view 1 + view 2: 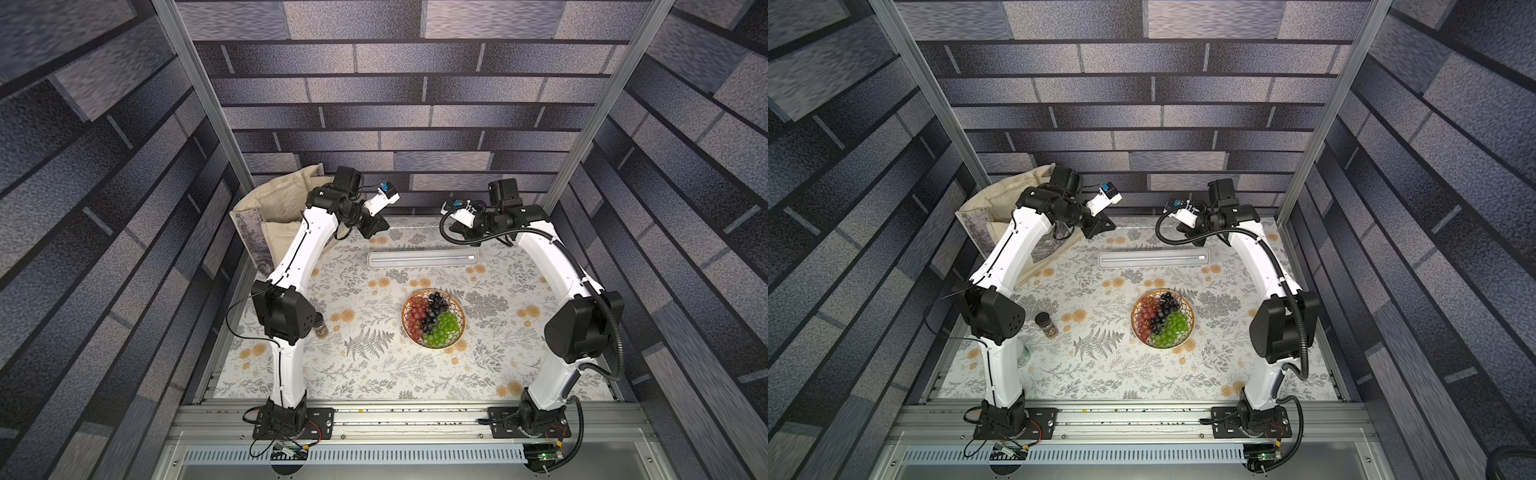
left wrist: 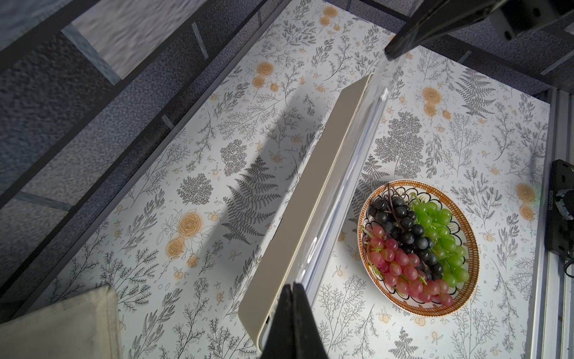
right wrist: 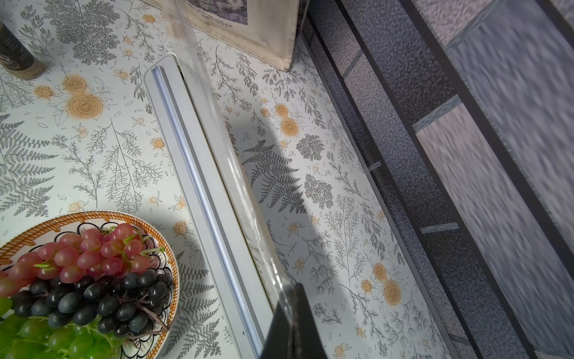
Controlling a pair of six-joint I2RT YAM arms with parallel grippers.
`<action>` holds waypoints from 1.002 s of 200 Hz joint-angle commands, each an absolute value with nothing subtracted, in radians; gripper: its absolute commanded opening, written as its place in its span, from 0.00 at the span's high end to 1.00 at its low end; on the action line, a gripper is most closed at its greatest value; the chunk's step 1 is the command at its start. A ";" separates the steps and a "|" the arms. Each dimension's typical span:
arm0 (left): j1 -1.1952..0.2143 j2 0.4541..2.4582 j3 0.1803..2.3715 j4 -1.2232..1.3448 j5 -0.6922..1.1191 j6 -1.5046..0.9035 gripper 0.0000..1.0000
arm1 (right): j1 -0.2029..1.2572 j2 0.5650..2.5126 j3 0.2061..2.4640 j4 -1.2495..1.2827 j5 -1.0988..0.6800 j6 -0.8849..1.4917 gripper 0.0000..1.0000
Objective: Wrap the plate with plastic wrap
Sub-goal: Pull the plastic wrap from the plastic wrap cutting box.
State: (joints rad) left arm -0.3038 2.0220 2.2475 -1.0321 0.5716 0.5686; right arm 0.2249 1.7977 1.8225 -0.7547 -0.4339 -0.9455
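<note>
Two tools are clenched, each on the film (image 2: 385, 77). My left tool (image 2: 293, 285) pinches one corner of the free edge; my right tool (image 3: 291, 290) pinches the other. The film runs taut between them as a narrow glossy band, raised above the box (image 1: 422, 259). The box hangs from the film, off the tabletop (image 1: 365, 374), at upper centre in both top views. The plate (image 2: 431, 310) sits below the box in those views, right of centre, apart from it and not yet covered.

Step in hand, as I judge it: draw the film out and carry it over the plate.

Faults to guard against:
1. Slip. Each pinch covers only a small corner, so a sharp pull could strip the film from either tool.
2. Skew. If one tool leads, the sheet would wrinkle and cling to itself.
3. Box drag. The box looks light and hangs from the film, so a steep pull may drag it toward the plate.
4. Sag. A slack sheet could catch on the grapes (image 1: 432, 318) before it spans the rim.
5. Short draw. Too little film would leave the rim exposed.
</note>
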 commanded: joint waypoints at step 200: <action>-0.321 1.922 2.296 -0.997 0.503 0.534 1.00 | 0.222 1.700 1.861 -0.677 -0.380 -0.912 1.00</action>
